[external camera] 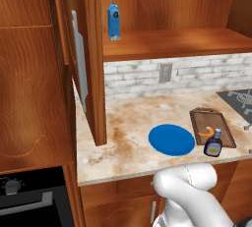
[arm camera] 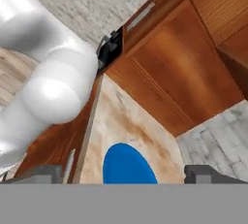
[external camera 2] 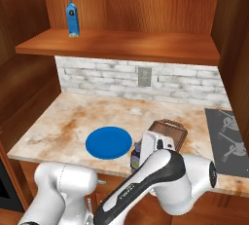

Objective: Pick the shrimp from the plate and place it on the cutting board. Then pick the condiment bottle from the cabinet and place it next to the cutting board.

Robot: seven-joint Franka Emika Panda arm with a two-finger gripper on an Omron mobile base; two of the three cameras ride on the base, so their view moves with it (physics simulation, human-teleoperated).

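The flat round bright blue plate (external camera: 171,139) lies bare on the marbled beige countertop (external camera: 123,137), and serves here as the landmark. Just beside the plate, on its stove side, sits the small dark brown wooden cutting board (external camera: 211,127) with a raised rim. The small curled orange shrimp (external camera: 208,131) rests on that board, near the end closer to the counter's front edge. The dark brown-purple condiment bottle (external camera: 213,144) with a pale cap stands upright at the board's front corner, touching or overlapping its rim, a little beyond the plate. Above and behind the plate, the reddish-brown wooden wall cabinet (external camera: 167,39) stands with its tall door (external camera: 91,59) swung open; a blue rectangular carton (external camera: 113,21) stands on its shelf. A grey wall socket (external camera: 165,72) sits on the white brick backsplash behind the plate. In the hand view the two-finger gripper (arm camera: 128,173) has its jaws spread wide with nothing between them, and the plate shows between the tips.
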